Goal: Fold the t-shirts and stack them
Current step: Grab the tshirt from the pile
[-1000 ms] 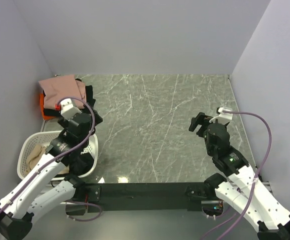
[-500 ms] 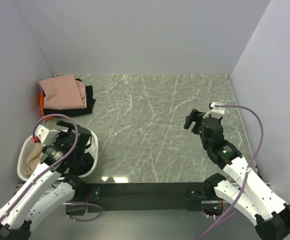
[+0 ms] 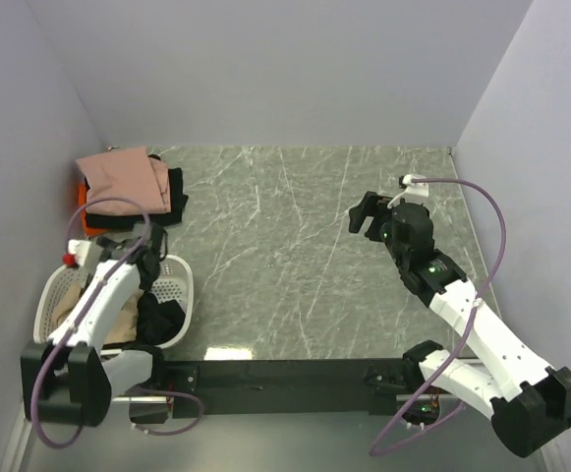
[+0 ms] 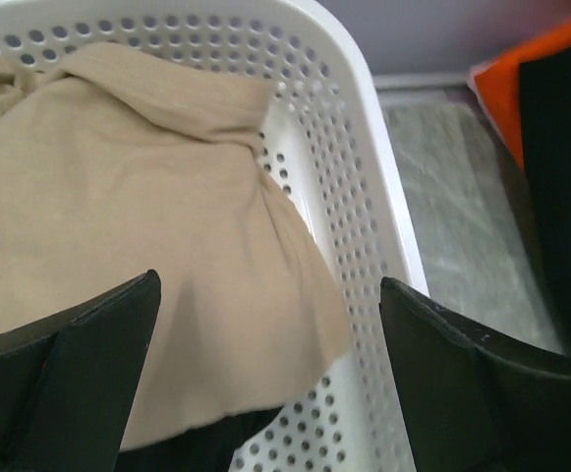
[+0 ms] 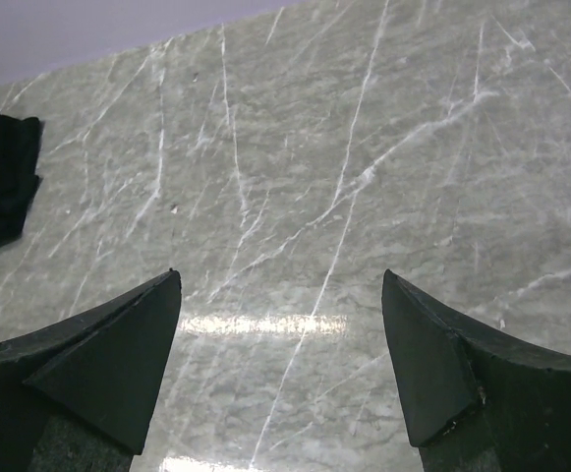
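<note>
Above the grey marble worktop's [image 3: 305, 246] near-left corner, the left wrist view reveals a tan t-shirt [image 4: 118, 226] filling the basket [image 4: 354, 216] below wide-open left fingers [image 4: 79, 374]; right fingers [image 5: 452, 383] gape empty.

Crumpled tan-beige cloth t-shirt [image 4: 138, 216] partly hidden behind one jaw; beyond the other, orange cloth t-shirt [image 4: 536, 59] cropped at the edge.

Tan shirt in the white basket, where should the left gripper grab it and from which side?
Probably the raised gathered fold where the tan shirt bunches near the basket wall. Come in at a slant from above with the open left gripper, over the basket's rim.
</note>
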Controlling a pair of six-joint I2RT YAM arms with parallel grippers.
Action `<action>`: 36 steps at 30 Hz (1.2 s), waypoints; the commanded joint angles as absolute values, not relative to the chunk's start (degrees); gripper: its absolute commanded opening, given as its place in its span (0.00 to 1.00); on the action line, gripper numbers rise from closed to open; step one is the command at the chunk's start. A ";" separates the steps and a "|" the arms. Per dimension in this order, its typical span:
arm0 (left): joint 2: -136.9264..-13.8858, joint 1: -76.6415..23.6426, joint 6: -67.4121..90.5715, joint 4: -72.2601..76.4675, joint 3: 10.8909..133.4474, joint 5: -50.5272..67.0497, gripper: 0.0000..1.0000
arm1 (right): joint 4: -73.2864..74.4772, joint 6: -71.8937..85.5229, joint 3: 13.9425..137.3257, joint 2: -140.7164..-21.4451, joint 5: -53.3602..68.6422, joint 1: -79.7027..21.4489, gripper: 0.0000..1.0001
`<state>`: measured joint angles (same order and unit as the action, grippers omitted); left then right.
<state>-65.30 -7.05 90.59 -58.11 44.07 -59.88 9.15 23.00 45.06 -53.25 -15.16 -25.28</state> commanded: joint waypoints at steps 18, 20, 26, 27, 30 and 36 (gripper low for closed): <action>-66.71 16.79 67.15 -32.53 36.13 -40.25 0.95 | 6.94 22.33 45.53 -50.19 -8.35 -21.18 0.89; -66.10 16.79 66.28 -31.56 35.51 -39.64 0.66 | 7.12 22.41 45.44 -49.75 -8.53 -21.09 0.89; -59.51 16.61 67.50 -38.31 40.07 -41.83 0.01 | 7.12 22.67 45.26 -50.01 -8.53 -20.92 0.89; -56.80 16.44 67.50 -39.36 41.38 -42.10 0.01 | 7.12 22.68 45.35 -50.10 -8.53 -20.92 0.88; -51.53 13.90 67.06 -43.94 47.88 -45.34 0.01 | 6.77 22.76 45.35 -50.45 -7.91 -21.00 0.88; -47.02 3.26 63.46 -47.99 60.98 -48.61 0.01 | 6.94 22.76 45.44 -50.98 -8.26 -20.92 0.88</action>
